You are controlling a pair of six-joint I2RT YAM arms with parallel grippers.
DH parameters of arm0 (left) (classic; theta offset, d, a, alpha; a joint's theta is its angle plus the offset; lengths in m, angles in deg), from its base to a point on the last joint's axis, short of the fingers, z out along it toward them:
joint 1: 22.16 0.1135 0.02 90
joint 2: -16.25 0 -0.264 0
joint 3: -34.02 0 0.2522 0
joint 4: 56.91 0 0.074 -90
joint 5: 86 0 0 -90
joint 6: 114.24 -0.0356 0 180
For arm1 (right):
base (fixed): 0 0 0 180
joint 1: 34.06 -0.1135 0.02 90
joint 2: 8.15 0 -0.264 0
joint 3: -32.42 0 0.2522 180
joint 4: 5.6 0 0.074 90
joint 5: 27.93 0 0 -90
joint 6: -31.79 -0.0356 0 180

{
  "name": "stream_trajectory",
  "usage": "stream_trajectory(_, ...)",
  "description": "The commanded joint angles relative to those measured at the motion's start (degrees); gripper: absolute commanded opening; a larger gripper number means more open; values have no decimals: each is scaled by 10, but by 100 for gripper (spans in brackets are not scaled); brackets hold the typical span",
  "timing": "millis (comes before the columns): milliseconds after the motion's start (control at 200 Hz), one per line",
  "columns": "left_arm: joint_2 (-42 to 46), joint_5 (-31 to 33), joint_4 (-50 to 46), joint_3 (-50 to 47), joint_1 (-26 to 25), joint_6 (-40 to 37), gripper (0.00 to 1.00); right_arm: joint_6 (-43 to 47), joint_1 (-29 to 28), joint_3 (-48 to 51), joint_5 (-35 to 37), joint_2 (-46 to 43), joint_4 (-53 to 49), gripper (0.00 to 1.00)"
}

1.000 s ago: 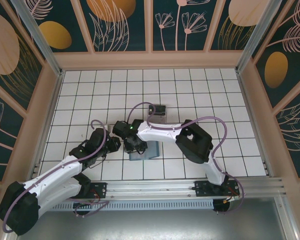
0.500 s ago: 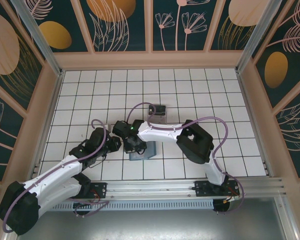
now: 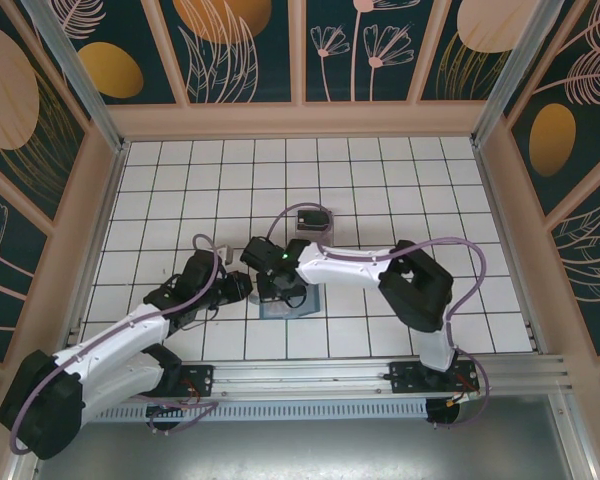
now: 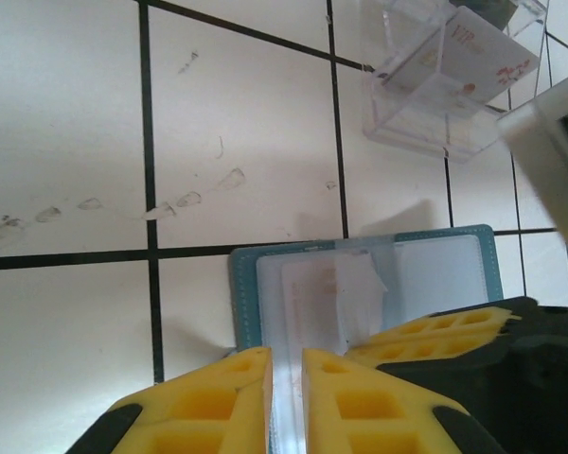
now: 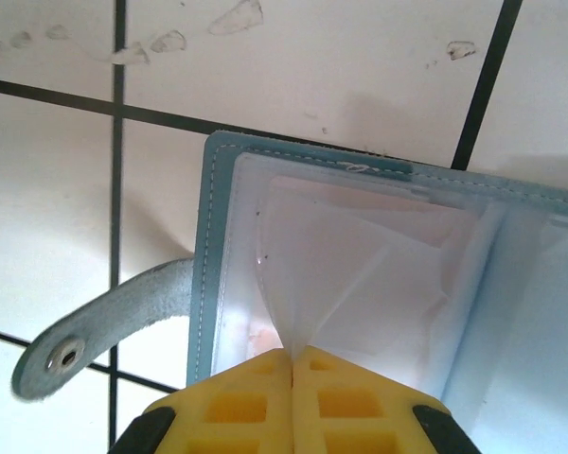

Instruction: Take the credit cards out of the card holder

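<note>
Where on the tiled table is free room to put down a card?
Free: the tile rows between the clear tray and the back wall; the tiles between the right arm and the right wall. Crowded: around the card holder, where the left gripper and right gripper sit close together.

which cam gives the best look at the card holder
Right wrist: the card holder lies open up close, its teal edge, pale lining and snap strap all clear. Left wrist shows its far part, smaller. Top external gives a small, partly covered teal patch.
</note>
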Motion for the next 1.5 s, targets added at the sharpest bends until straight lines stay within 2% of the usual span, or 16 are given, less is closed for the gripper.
stream_trajectory(0,-8,-26,13,24,0,-1,17,-12,8,27,-23,-40,62,7)
stream_trajectory(280,9,3,-44,66,0,-13,19,-21,18,81,-61,-77,142,7)
stream_trajectory(751,-103,-111,22,29,-4,4,17,-67,49,202,-127,-132,281,7)
stream_trajectory(1151,-197,-128,38,48,-39,-4,18,-72,52,222,-134,-145,300,9)
stream_trajectory(1271,-211,-126,41,59,-49,-3,19,-74,53,225,-128,-154,287,17)
stream_trajectory(1371,-217,-121,35,70,-52,-6,19,-71,57,225,-113,-174,265,30)
stream_trajectory(1496,-224,-118,21,88,-55,-13,19,-64,67,224,-88,-206,233,38)
